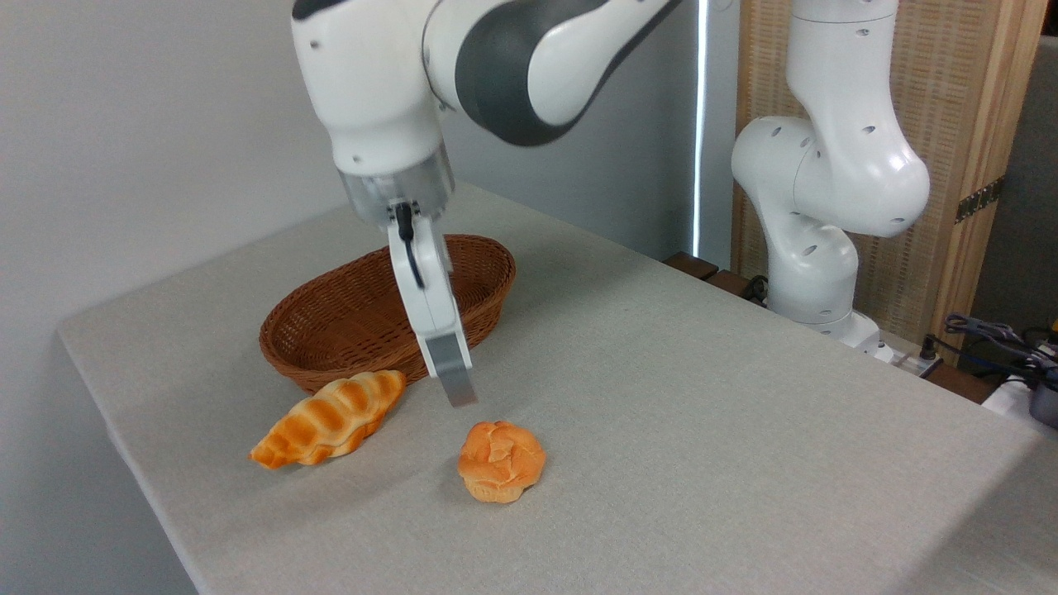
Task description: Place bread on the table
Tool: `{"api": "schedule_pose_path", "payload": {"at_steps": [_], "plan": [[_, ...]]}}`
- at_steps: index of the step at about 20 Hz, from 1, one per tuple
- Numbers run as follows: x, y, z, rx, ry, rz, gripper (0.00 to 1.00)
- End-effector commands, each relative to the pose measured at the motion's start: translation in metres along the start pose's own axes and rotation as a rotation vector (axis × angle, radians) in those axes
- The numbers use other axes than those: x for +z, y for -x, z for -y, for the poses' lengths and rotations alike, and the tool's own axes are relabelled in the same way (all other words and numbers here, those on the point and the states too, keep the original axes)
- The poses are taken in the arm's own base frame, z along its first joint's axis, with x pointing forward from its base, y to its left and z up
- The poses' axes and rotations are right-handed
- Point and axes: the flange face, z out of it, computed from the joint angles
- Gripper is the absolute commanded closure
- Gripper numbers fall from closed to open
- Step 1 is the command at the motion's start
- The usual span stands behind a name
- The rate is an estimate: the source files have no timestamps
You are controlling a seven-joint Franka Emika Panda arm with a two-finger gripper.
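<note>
Bread, small round golden-orange bun with a folded knot top, lies nearest the camera, flat on the table, toward the front edge and roughly mid-width. Nothing is touching it. Striped croissant-shaped loaf lies to its left on the cloth, long axis slanting up to the right, well clear of the bun; its upper right end sits just beside the base of the wicker basket, and contact cannot be told. Basket is a brown oval, standing upright behind the loaf, toward the table's back left corner. The visible part of the basket's inside looks bare weave; the gripper hides the right part of it. Gripper hangs from the white arm, tilted, tip down just above and left of the bun, apart from it and crossing in front of the basket's right rim. It is seen edge-on, only one finger shows, so whether the jaws are spread or pressed together cannot be told. It holds nothing visible. Arm base stands past the table's far right edge.
</note>
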Motion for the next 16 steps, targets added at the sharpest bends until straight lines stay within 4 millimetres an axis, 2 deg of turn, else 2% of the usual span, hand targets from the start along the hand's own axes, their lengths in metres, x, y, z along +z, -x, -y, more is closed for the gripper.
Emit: {"api": "schedule_pose_path", "payload": {"at_steps": [1,2,3,6,8,12,16], "plan": [[-0.044,-0.027,-0.011,-0.195,-0.015,-0.034,0.0],[-0.051,-0.04,-0.013,-0.229,-0.003,-0.023,0.0],[-0.055,-0.045,-0.006,-0.29,0.017,-0.012,0.0],[-0.101,-0.03,0.014,-0.447,0.028,-0.023,0.0],[-0.119,-0.016,0.016,-0.467,0.012,-0.034,0.0],[-0.133,-0.005,0.014,-0.485,-0.046,-0.012,0.0],[-0.135,0.002,0.016,-0.491,-0.091,0.021,0.0]]}}
